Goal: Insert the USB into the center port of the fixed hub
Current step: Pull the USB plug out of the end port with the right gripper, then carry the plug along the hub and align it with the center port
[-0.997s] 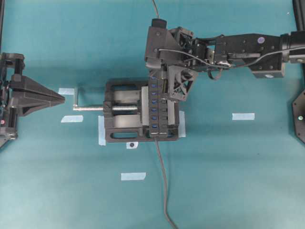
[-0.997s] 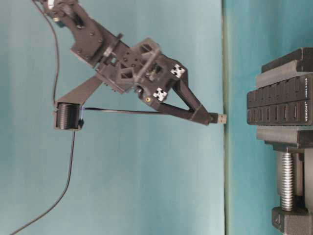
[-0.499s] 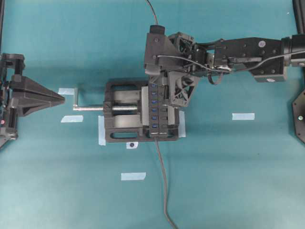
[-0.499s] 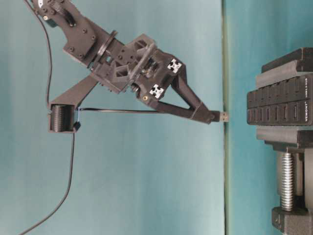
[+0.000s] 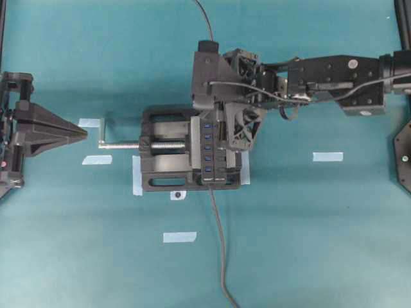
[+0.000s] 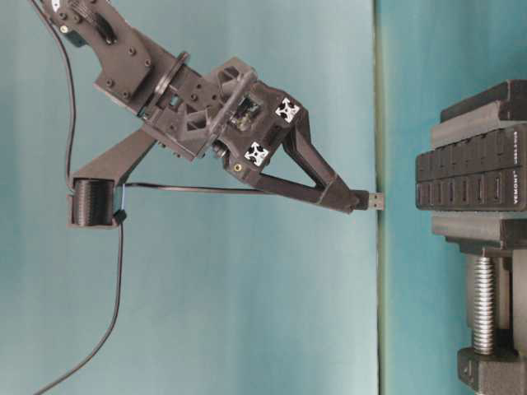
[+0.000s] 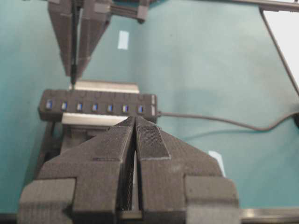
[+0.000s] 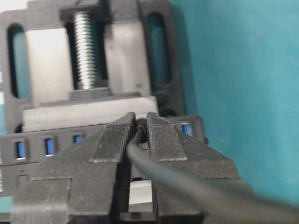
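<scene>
The fixed hub (image 5: pixel 212 153) is a black strip with a row of blue ports, clamped in a vise. The center port (image 7: pixel 95 108) is uncovered. My right gripper (image 6: pixel 356 197) is shut on the USB (image 6: pixel 373 200). The plug's metal tip points at the hub (image 6: pixel 473 177) across a small gap. In the right wrist view the fingers (image 8: pixel 161 135) hide the plug, and its thin cable (image 8: pixel 196 186) trails back from them. Seen from the left wrist, the right gripper (image 7: pixel 73 81) hangs over the hub's left part. My left gripper (image 5: pixel 82 131) is shut on nothing, far left of the vise.
The black bench vise (image 5: pixel 164 151) with silver screw (image 5: pixel 122 145) holds the hub. The hub's thicker grey cable (image 5: pixel 221 256) runs toward the near edge. Strips of pale tape (image 5: pixel 327 156) lie on the teal mat, one (image 5: pixel 179 237) in front of the vise.
The right arm's wrist has shifted slightly down in the overhead view and tilted. The plug's tip stays about as far from the hub. The left arm has not moved.
</scene>
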